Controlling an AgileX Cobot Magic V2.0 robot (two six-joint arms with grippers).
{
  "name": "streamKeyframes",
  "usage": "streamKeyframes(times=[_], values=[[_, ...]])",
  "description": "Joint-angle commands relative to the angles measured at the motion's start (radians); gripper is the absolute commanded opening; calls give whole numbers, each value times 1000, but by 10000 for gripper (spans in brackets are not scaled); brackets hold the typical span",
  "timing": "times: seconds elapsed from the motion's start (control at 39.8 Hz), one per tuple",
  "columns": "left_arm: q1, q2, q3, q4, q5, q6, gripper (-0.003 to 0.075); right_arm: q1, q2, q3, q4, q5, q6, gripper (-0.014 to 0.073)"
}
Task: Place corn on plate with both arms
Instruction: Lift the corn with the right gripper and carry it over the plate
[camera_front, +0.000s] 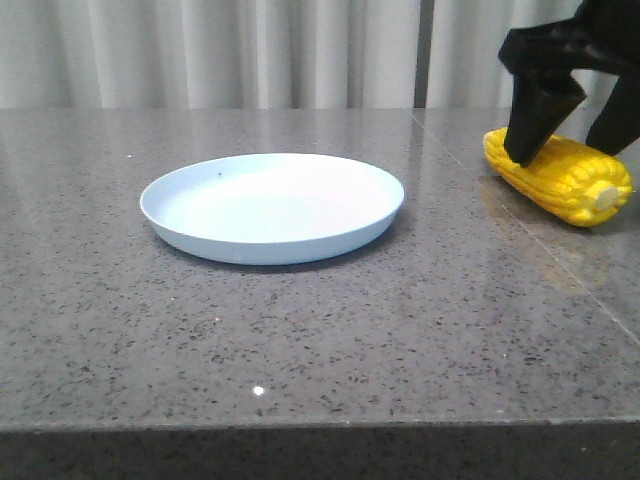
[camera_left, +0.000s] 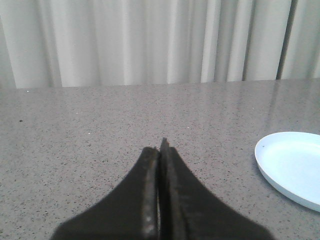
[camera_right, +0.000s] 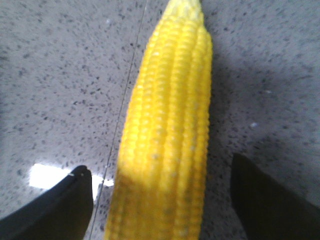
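Note:
The yellow corn (camera_front: 565, 180) lies on the table at the far right, its pale stub end toward the front. My right gripper (camera_front: 575, 145) is open and straddles it, one finger on each side with gaps; in the right wrist view the corn (camera_right: 167, 135) lies between the spread fingers (camera_right: 70, 200). The pale blue plate (camera_front: 272, 207) sits empty at the table's middle; its edge also shows in the left wrist view (camera_left: 292, 167). My left gripper (camera_left: 161, 150) is shut and empty, left of the plate, out of the front view.
A grey speckled stone table (camera_front: 300, 330) with a seam line (camera_front: 540, 240) running past the corn. White curtains (camera_front: 250, 50) hang behind the table's far edge. The front edge is close to the camera.

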Motion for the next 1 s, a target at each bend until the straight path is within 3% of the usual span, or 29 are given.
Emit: streamKeyframes(times=[0.0, 0.1, 0.25, 0.35, 0.58, 0.88, 0.98], values=[[2, 13, -24, 1, -83, 0, -20, 0, 3, -41, 10, -23, -6, 589], [2, 13, -24, 1, -83, 0, -20, 0, 15, -40, 19, -11, -6, 519], [2, 13, -24, 1, -83, 0, -20, 0, 3, -52, 18, 4, -6, 206], [2, 13, -24, 1, -83, 0, -20, 0, -21, -75, 17, 14, -7, 84], [2, 13, -24, 1, -83, 0, -20, 63, -108, -140, 30, 37, 49, 78], [2, 13, -24, 1, -83, 0, -20, 373, -40, -266, -210, 99, 436, 78], [2, 13, -24, 1, -83, 0, -20, 458, 10, -284, -232, 88, 532, 78]])
